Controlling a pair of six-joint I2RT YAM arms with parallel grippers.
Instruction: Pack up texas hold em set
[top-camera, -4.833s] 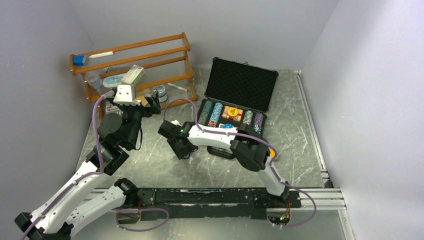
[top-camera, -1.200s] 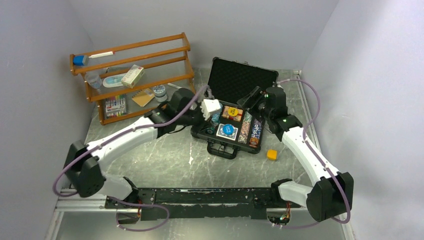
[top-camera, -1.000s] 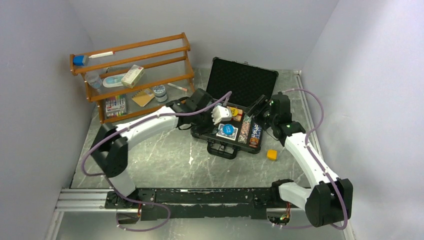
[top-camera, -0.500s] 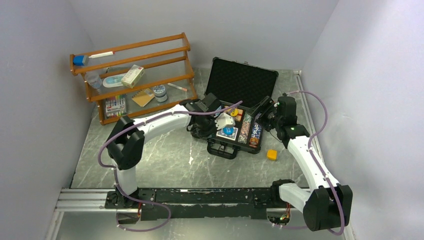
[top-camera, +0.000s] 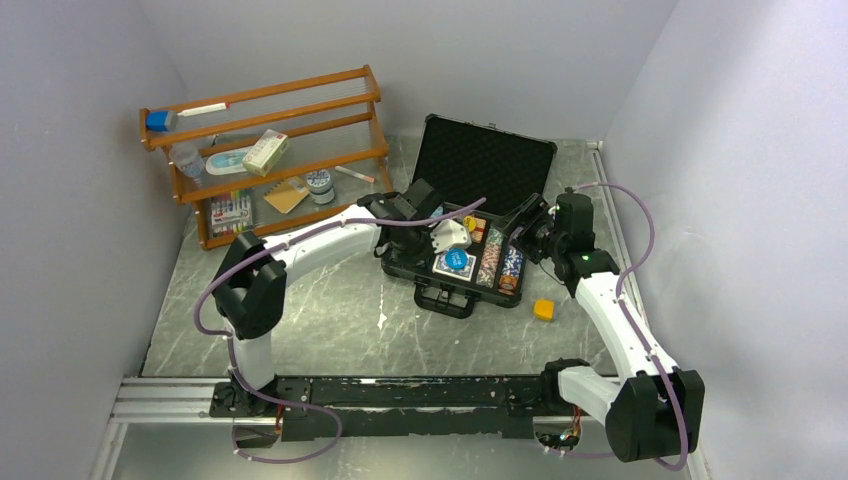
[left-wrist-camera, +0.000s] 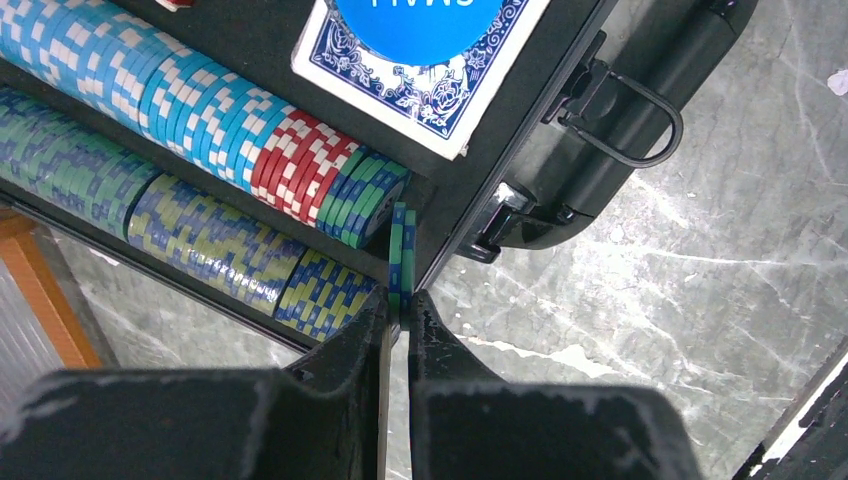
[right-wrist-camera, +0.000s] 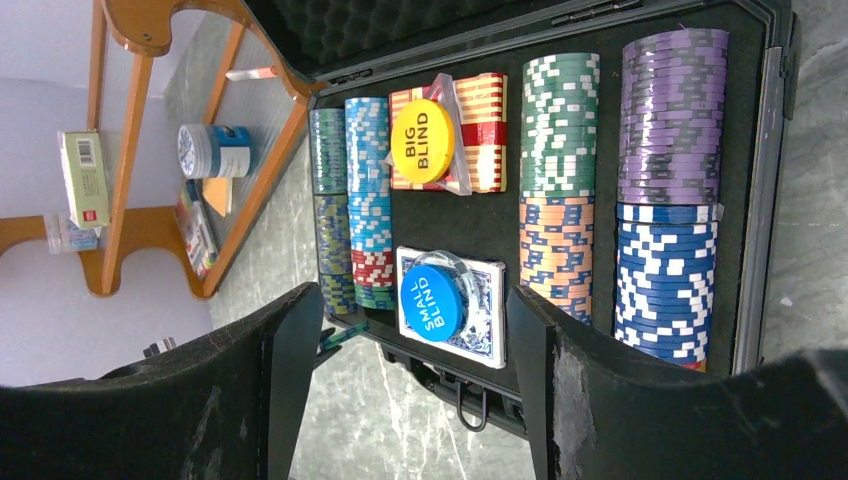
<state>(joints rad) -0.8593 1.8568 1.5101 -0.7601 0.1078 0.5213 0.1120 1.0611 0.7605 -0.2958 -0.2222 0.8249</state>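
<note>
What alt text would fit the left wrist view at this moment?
The left end effector pinches two green striped poker chips on edge at the corner of the open black case, by the end of its chip rows. Behind lies a blue-backed card deck under a blue button token; grey marbled table at right.
</note>
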